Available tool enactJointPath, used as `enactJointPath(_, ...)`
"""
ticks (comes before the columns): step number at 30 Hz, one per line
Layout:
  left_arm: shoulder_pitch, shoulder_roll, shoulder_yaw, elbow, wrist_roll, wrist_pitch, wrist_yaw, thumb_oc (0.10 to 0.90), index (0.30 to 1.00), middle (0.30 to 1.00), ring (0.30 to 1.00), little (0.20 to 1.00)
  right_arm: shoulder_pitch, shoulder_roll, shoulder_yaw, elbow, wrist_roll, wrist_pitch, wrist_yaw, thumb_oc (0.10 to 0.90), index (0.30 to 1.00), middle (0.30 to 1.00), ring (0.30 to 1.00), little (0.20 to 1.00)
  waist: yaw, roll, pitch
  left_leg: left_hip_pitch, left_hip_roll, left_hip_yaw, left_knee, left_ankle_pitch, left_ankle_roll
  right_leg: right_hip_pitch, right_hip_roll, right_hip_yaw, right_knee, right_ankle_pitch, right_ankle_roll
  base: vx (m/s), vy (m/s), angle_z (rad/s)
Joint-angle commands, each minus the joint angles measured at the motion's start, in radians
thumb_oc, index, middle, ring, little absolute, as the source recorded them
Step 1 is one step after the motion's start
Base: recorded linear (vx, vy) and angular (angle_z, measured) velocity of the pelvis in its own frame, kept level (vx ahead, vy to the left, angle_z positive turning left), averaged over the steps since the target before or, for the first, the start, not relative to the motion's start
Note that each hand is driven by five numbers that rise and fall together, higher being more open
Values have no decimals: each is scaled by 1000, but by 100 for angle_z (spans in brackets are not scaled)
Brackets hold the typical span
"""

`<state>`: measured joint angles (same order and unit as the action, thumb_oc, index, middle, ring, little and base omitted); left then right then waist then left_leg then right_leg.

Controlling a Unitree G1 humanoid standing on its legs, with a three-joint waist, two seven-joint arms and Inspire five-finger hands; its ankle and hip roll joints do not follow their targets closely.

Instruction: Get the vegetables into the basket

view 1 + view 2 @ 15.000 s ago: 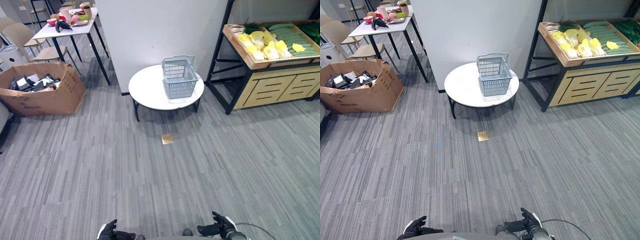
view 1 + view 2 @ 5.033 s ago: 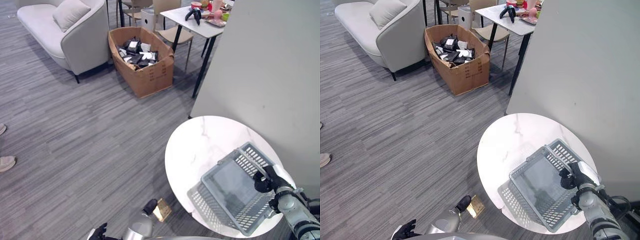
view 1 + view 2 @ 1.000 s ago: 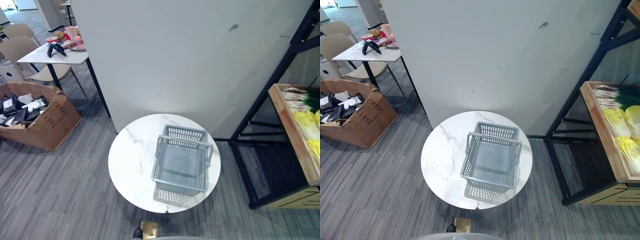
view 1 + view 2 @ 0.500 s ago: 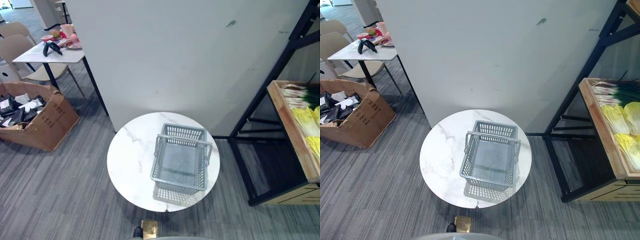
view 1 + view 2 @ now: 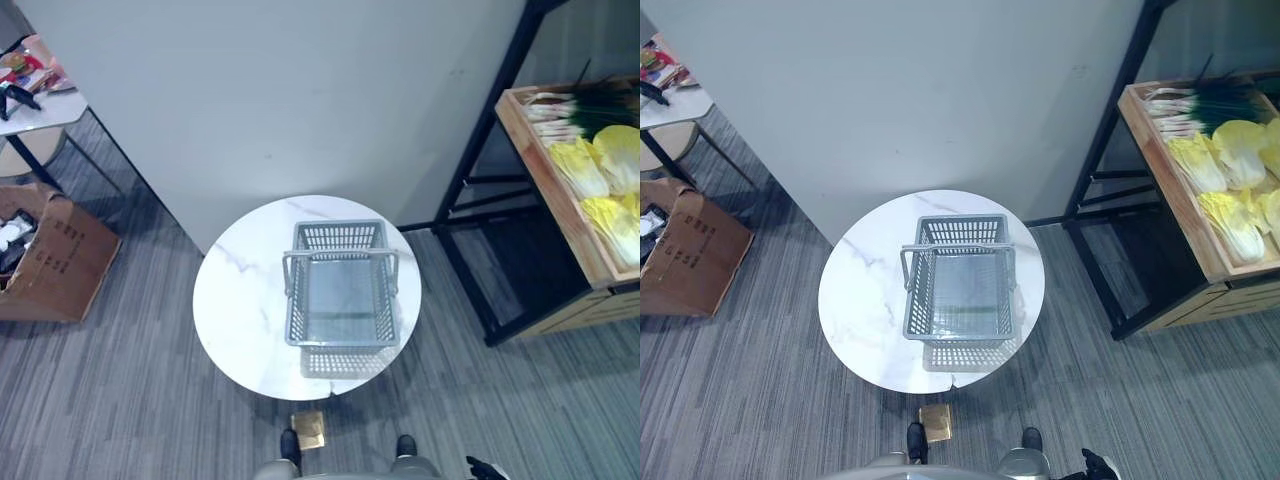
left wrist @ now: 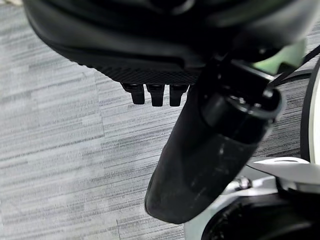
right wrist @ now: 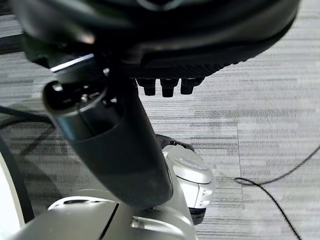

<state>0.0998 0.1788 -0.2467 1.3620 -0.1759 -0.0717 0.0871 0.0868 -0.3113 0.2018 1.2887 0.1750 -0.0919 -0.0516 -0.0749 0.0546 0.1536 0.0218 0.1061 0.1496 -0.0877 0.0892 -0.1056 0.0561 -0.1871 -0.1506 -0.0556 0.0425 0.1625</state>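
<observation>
An empty grey plastic basket [image 5: 341,236] stands on a round white marble-look table [image 5: 240,300], its handle raised across the top. The vegetables lie in a wooden crate [image 5: 540,165] on a black rack at the right: yellow-green cabbages [image 5: 605,180] and green onions [image 5: 565,100]. My right hand [image 5: 487,468] hangs low at the bottom edge, far from the basket. Over the grey floor its wrist view shows the right hand [image 7: 165,45] relaxed and holding nothing. My left hand [image 6: 150,50] hangs the same way above the carpet, also holding nothing.
A grey wall panel rises right behind the table. A cardboard box [image 5: 45,260] sits at the left with a white table [image 5: 40,108] beyond it. A small tan square [image 5: 307,430] lies on the carpet in front of the round table.
The camera has swung right and closer: basket and table now sit squarely ahead and more of the vegetable crate shows. My right hand's tip has entered at the bottom edge.
</observation>
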Motion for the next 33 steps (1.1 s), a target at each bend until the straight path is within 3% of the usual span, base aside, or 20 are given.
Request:
enactJointPath(1, -144, -8, -5, -8, -8, -58, -8, 900, 1000, 1000, 1000, 1000, -58, 78, 37, -10, 17, -18, 14, 900, 1000, 1000, 1000, 1000, 3, -69, 8, 36, -9, 6, 0, -30, -8, -51, -27, 33, -24, 114, 10, 6, -14, -15)
enactJointPath(4, -148, -6, -5, -13, 3, -62, -2, 900, 1000, 1000, 1000, 1000, -59, 82, 32, 3, 18, -19, 16, 900, 1000, 1000, 1000, 1000, 9, -74, 4, 32, -10, 2, 0, -30, -8, -47, -25, 25, -28, 113, 11, -14, -34, -3)
enactJointPath(12, -158, -40, -32, -18, 31, -67, 2, 900, 1000, 1000, 1000, 1000, -48, 84, -30, 87, 7, 7, 28, 900, 1000, 1000, 1000, 1000, 82, -48, -45, 14, -25, -93, 0, -29, 4, 4, -33, -82, -30, 95, 22, 32, -8, 29)
enactJointPath(23, -152, -28, 11, -2, 29, -61, -17, 900, 1000, 1000, 1000, 1000, -66, 81, 10, 94, -50, 5, 39, 900, 1000, 1000, 1000, 1000, 145, -65, -71, 23, -20, -131, 0, -26, -4, 41, -21, -135, -31, 76, 12, 5, 24, 19)
enactJointPath(33, -138, -38, 12, 5, 23, -64, -27, 900, 1000, 1000, 1000, 1000, -59, 85, 11, 113, -49, 4, 37, 900, 1000, 1000, 1000, 1000, 152, -66, -71, 26, -19, -149, 0, -24, -6, 59, -19, -151, -31, 66, 10, 5, 2, 8)
